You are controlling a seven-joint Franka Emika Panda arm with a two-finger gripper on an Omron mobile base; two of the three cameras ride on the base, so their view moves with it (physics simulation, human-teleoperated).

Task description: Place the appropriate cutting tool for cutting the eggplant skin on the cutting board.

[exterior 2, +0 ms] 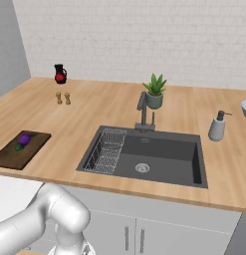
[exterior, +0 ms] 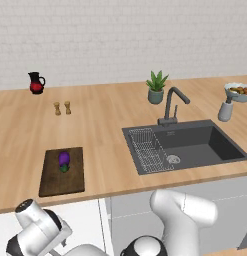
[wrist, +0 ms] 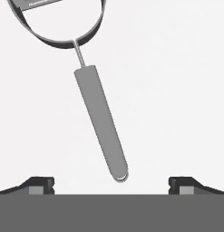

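Lying slantwise, peeler (wrist: 99, 122) handle points toward the spread hand (wrist: 111, 185).

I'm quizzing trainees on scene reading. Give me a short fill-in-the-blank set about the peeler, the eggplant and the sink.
1. The eggplant lies on the dark cutting ____.
2. In the hand view, the peeler lies ahead of the fingertips of the gripper, whose jaws stand ____.
3. The wire rack sits inside the ____.
4. Behind the faucet stands a potted ____.

Missing words: board; open; sink; plant
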